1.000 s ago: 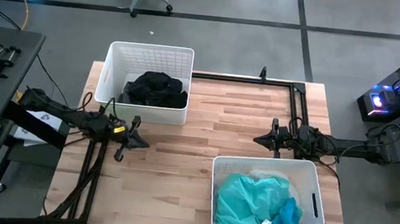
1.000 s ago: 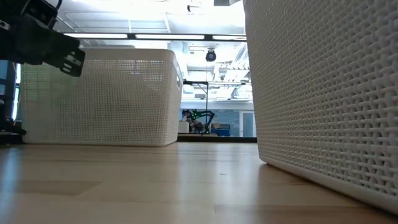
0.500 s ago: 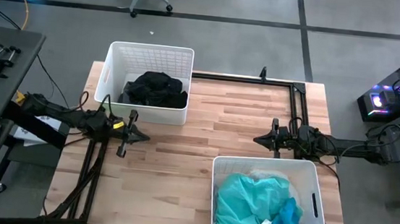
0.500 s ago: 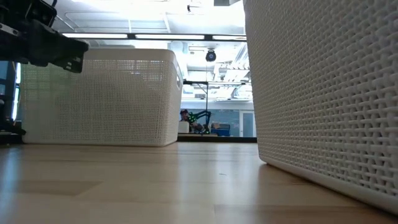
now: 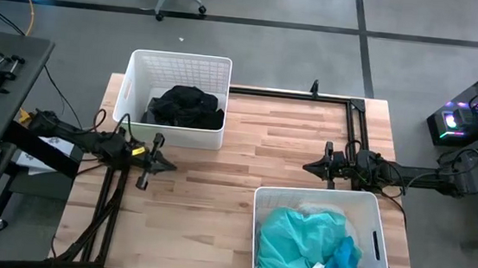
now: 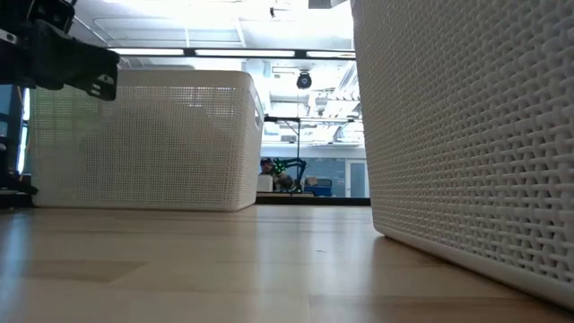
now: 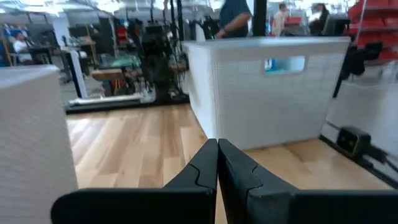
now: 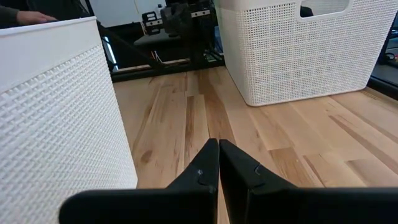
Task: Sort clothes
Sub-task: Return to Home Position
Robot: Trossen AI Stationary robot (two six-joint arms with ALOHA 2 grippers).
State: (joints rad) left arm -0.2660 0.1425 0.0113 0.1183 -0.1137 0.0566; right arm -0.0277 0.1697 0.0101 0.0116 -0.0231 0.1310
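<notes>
Black clothes [image 5: 186, 106] lie heaped in the white bin [image 5: 181, 58] at the table's far left. Turquoise clothes [image 5: 297, 241], a bright blue piece [image 5: 344, 266] and a pale piece [image 5: 315, 210] fill the white bin [image 5: 317, 193] at the near right. My left gripper [image 5: 169, 164] hovers shut above the wood, just in front of the far left bin, and holds nothing; its shut fingers show in the left wrist view [image 7: 217, 143] and in the low view [image 6: 104, 79]. My right gripper [image 5: 305, 167] is shut and empty beside the near right bin's far edge; the right wrist view shows it too [image 8: 218, 143].
Bare wood [image 5: 207, 205] lies between the two bins. A black frame rail [image 5: 290, 94] runs along the table's far right part. A desk [image 5: 2, 70] stands off the table's left edge. People [image 7: 236, 15] show in the room beyond.
My left gripper has tipped up a little toward level and rolled slightly, staying in place and shut. The clothes and bins have not moved.
</notes>
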